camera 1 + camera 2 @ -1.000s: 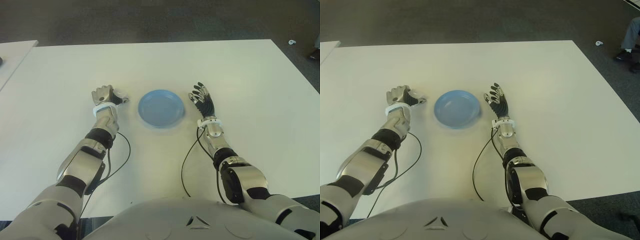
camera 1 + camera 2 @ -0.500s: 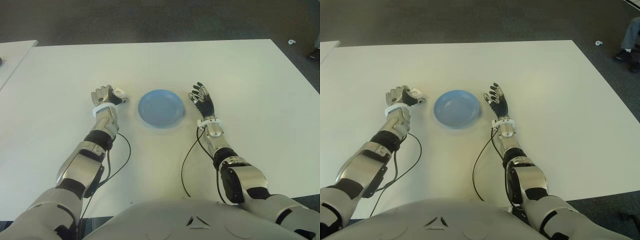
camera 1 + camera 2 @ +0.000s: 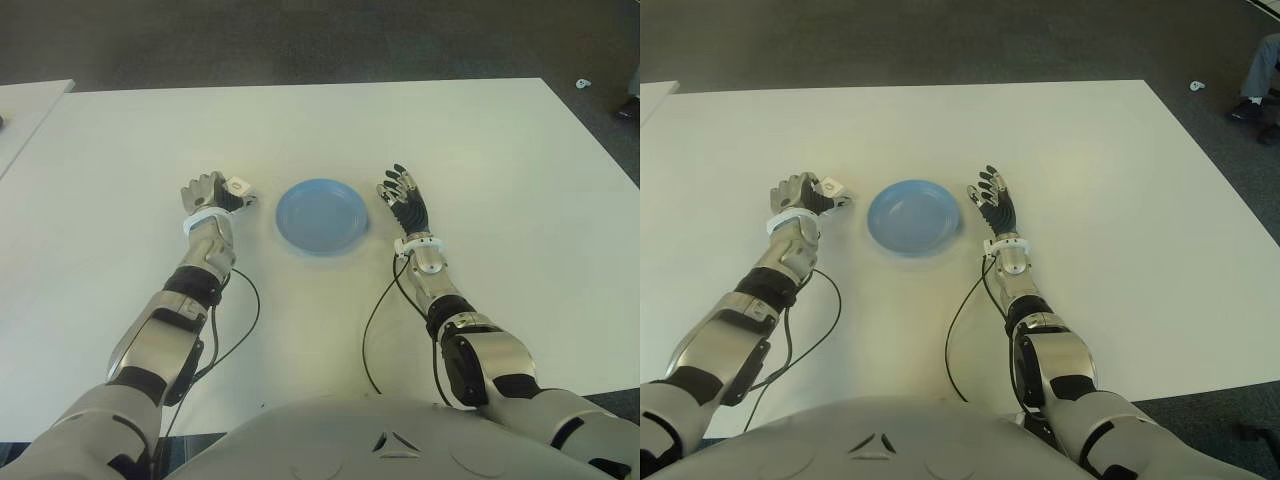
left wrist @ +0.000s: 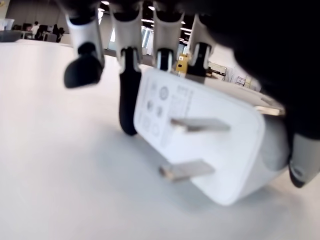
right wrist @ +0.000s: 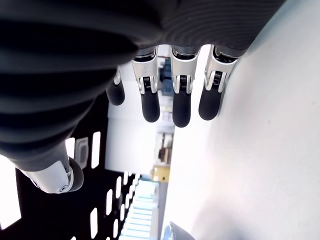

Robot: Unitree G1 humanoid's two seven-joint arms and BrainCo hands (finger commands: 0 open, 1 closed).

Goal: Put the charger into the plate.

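White table (image 3: pixel 500 140) fills most of both eye views; surface bare and matte. Dark grey carpet floor (image 3: pixel 300 40) runs across the top of the frame behind it

Second white table (image 3: pixel 25 110), only a corner showing, upper left of the left eye view; thin seam between it and the main one. Small dark thing at its far left edge, too little visible to tell what

Small white scrap (image 3: pixel 1197 86) on the floor, upper right. Just right of it a person's leg (image 3: pixel 1262 65) in blue trousers, dark shoe (image 3: pixel 1245 110) on the carpet, cut by the frame edge
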